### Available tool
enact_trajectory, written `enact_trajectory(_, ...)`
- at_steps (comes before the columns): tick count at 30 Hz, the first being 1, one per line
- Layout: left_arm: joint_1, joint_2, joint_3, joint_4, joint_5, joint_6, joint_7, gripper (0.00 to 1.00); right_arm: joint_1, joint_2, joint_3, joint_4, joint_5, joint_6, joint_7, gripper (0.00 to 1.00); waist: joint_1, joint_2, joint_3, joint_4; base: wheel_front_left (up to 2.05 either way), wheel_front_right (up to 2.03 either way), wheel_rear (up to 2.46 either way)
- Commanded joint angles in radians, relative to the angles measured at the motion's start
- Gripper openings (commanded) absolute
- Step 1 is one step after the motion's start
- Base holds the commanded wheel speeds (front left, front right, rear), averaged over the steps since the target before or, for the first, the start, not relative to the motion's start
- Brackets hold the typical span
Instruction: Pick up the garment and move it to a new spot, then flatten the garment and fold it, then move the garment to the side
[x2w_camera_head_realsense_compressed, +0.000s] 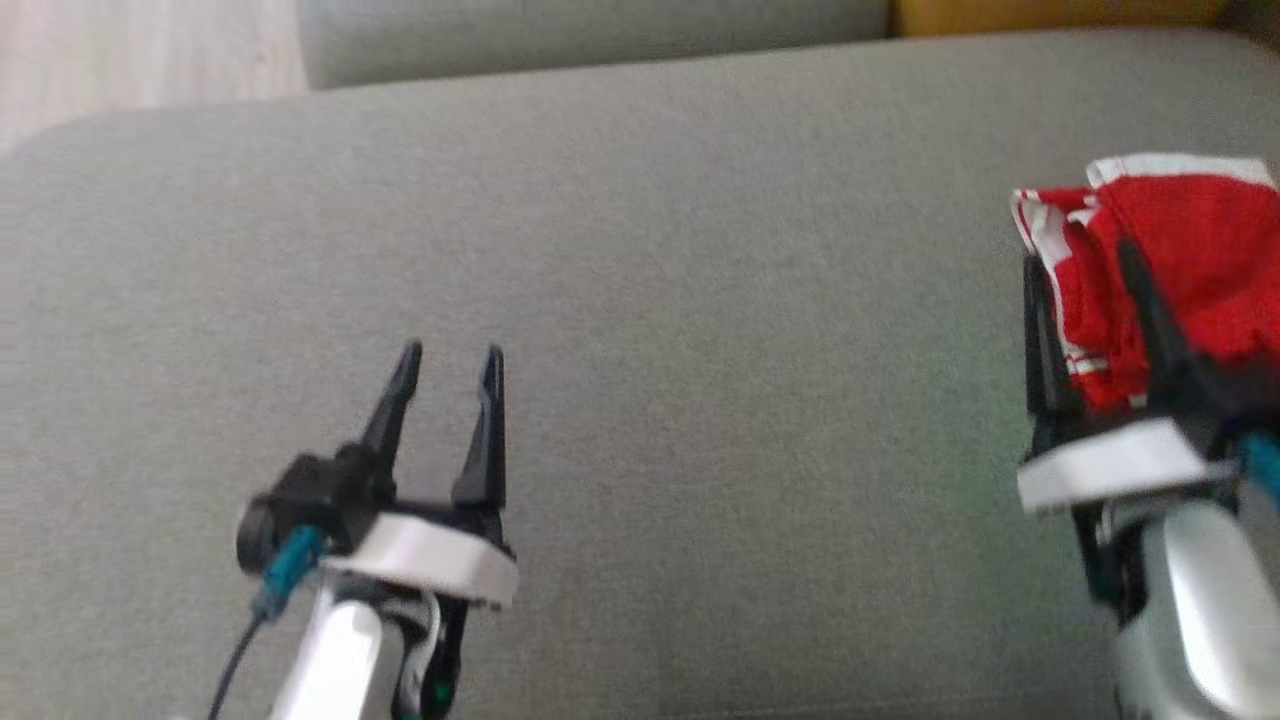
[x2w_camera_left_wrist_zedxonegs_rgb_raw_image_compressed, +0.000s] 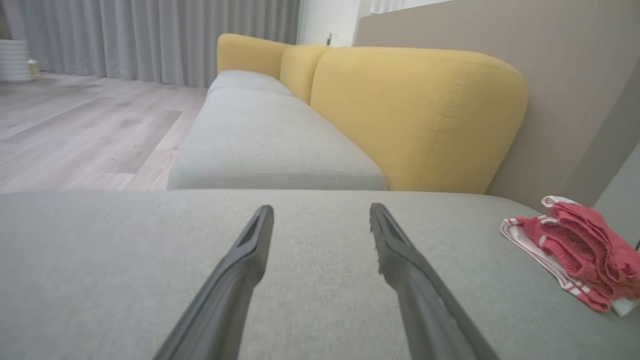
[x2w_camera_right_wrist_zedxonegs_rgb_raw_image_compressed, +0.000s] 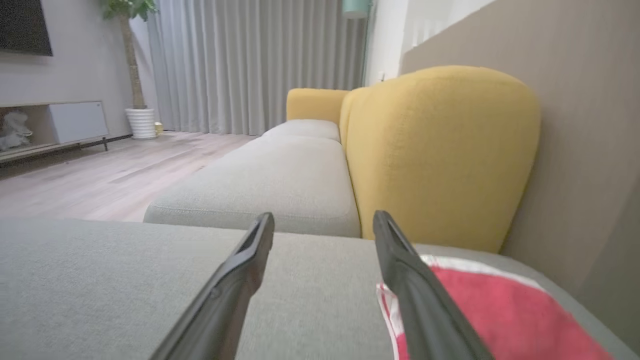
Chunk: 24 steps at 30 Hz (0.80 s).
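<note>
From my head camera, the red garment (x2w_camera_head_realsense_compressed: 1190, 260) with white striped trim lies bunched in a folded heap at about 3 o'clock, at the right edge of the grey seat cushion (x2w_camera_head_realsense_compressed: 640, 300). The right tool (x2w_camera_head_realsense_compressed: 1080, 258) comes up from about 4 o'clock with its two dark fingers spread wide, their tips over the near left part of the cloth. I cannot tell whether they touch it. Through the right wrist camera the right tool (x2w_camera_right_wrist_zedxonegs_rgb_raw_image_compressed: 324, 215) shows bare grey fabric in the gap between its fingers, and the garment (x2w_camera_right_wrist_zedxonegs_rgb_raw_image_compressed: 500, 310) sits low at 5 o'clock, its white-edged border running under the right-hand finger. Nothing is clamped. The left tool (x2w_camera_head_realsense_compressed: 451, 355) is at about 7 o'clock in my head view, fingers apart and empty, over bare cushion and well apart from the cloth. In the left wrist camera the left tool (x2w_camera_left_wrist_zedxonegs_rgb_raw_image_compressed: 322, 207) points along the sofa, with the garment (x2w_camera_left_wrist_zedxonegs_rgb_raw_image_compressed: 575, 245) off at 4 o'clock near the cushion's edge. Beyond it rises a yellow backrest (x2w_camera_left_wrist_zedxonegs_rgb_raw_image_compressed: 415, 115), with wood floor (x2w_camera_left_wrist_zedxonegs_rgb_raw_image_compressed: 75, 125) at 9 o'clock and grey curtains (x2w_camera_left_wrist_zedxonegs_rgb_raw_image_compressed: 150, 40) at 11 o'clock.
</note>
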Motion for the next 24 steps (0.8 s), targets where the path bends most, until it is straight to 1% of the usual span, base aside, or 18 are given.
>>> enact_trajectory(1, -0.004, 0.006, 0.028, -0.027, -0.011, 0.007, -0.005, 1.0, 0.015, 0.008, 0.007, -0.04, 0.004, -0.001, -0.015, 1.0, 0.0001, -0.0001, -0.044, 0.035, 0.0, 0.0, 0.0)
enact_trajectory(5, 0.052, 0.006, 0.028, -0.032, -0.028, 0.026, -0.005, 1.0, 0.108, 0.049, -0.014, -0.045, -0.004, -0.001, -0.038, 1.0, 0.0001, -0.0001, -0.081, 0.055, 0.0, 0.0, 0.0)
enact_trajectory(9, 0.093, 0.006, 0.032, -0.027, -0.03, 0.019, -0.005, 1.0, 0.159, 0.072, -0.03, -0.053, -0.001, -0.001, -0.051, 1.0, 0.0001, -0.0001, -0.1, 0.064, 0.0, 0.0, 0.0)
enact_trajectory(11, 0.103, 0.006, 0.041, -0.025, -0.026, 0.022, -0.005, 1.0, 0.173, 0.077, -0.031, -0.053, -0.003, -0.001, -0.055, 1.0, 0.0001, -0.0001, -0.105, 0.067, 0.0, 0.0, 0.0)
enact_trajectory(16, 0.114, 0.006, 0.063, -0.057, -0.031, 0.049, -0.005, 1.0, 0.198, 0.082, -0.008, -0.052, 0.013, -0.001, -0.06, 1.0, 0.0001, -0.0001, -0.111, 0.072, 0.0, 0.0, 0.0)
enact_trajectory(24, 0.118, 0.006, 0.078, -0.068, -0.032, 0.067, -0.005, 1.0, 0.197, 0.083, 0.008, -0.056, 0.041, -0.001, -0.064, 1.0, 0.0001, -0.0001, -0.107, 0.067, 0.0, 0.0, 0.0)
